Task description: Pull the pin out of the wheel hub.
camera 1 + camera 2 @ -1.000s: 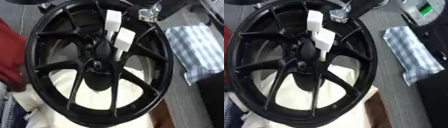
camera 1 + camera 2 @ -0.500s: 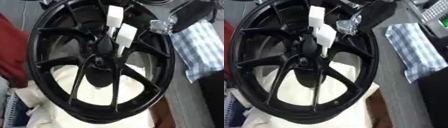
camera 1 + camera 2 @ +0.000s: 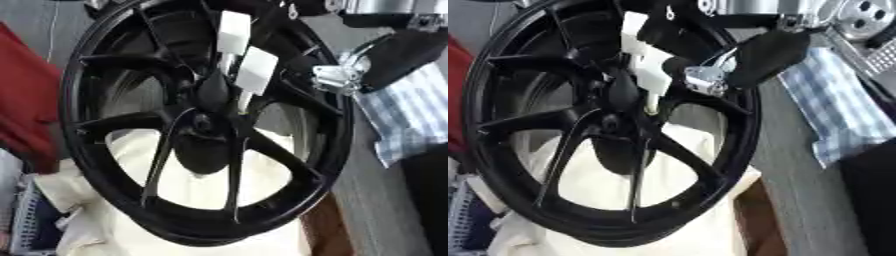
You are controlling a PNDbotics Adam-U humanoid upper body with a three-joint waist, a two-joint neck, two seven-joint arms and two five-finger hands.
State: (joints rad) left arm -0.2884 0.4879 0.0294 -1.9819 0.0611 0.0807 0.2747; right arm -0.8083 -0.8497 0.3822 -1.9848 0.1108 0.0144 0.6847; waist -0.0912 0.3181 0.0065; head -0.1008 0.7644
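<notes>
A black spoked wheel leans on a cream cloth, its hub near the middle of the view. Two white block-shaped pieces stand out above the hub: an upper one and a lower one on a thin pale stem that runs down toward the hub. My right hand comes in from the upper right, black with a silver joint, over the wheel's right rim and close beside the lower white piece. Whether it touches the piece is unclear. My left hand shows in no view.
A cream cloth pads the wheel from below. A blue checked cloth lies on the grey table to the right. Something red sits at the left, a basket at the lower left, a brown box edge below the rim.
My right hand has moved down and right to the wheel's right rim, close to the white pieces. The wheel has shifted slightly in the picture.
</notes>
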